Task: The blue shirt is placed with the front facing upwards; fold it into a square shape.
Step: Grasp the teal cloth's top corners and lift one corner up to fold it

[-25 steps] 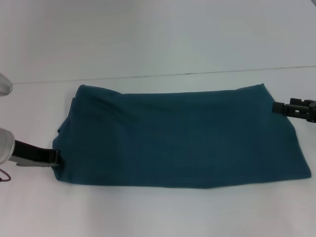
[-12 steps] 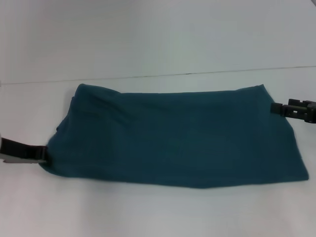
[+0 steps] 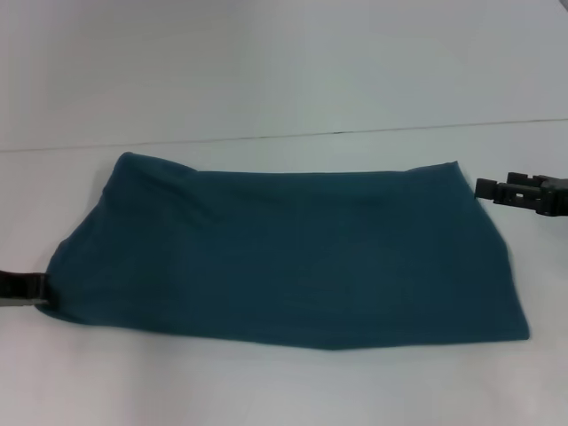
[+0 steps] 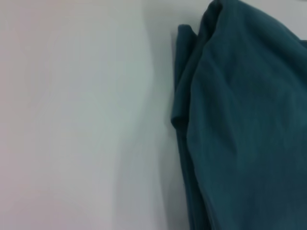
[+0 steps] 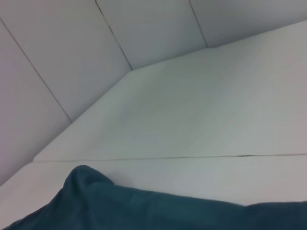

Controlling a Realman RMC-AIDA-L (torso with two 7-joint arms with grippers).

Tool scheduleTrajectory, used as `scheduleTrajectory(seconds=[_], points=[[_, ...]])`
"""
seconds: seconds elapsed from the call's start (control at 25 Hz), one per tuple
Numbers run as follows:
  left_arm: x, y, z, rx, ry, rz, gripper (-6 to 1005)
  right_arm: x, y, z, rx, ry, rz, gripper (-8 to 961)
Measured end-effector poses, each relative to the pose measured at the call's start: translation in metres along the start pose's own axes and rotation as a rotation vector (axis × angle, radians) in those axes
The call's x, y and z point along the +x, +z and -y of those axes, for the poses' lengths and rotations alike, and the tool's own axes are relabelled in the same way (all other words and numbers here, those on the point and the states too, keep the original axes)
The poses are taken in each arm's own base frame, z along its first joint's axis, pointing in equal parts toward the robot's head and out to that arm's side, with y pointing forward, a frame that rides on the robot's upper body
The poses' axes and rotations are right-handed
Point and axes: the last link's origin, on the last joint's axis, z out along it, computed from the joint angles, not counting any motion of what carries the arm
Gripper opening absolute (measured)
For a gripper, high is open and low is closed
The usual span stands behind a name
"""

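We have the blue shirt [image 3: 284, 253] lying as a wide folded band across the white bench [image 3: 266, 71], plain side up, no lettering visible. We judge we're mid-fold: a long fold is done, squaring is left. Left tool [image 3: 37, 286] sits at the band's near-left corner, touching the cloth edge; it's shut and grips it. Right tool [image 3: 486, 188] hangs just beside the far-right corner, apart from the cloth; opening unclear. Next move calls for folding one end over the other.

Left tool [image 3: 35, 288] mostly off-frame
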Motion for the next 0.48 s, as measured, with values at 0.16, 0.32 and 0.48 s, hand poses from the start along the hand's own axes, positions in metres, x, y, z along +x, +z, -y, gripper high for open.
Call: scheduleTrajectory(seconds=[0.16,0.32,0.48], points=[[-0.006,-0.01,0.013,0.009,-0.031,-0.022,3,0.0,0.004,-0.002,-0.003,-0.005,-0.002,929],[-0.01,-0.015,0.019,-0.012,-0.047,-0.039,3,0.001,0.009,-0.004,-0.005,-0.009,0.0,927],[-0.011,-0.016,0.009,-0.106,-0.024,-0.065,2,0.003,0.014,-0.006,-0.006,-0.009,-0.004,924]])
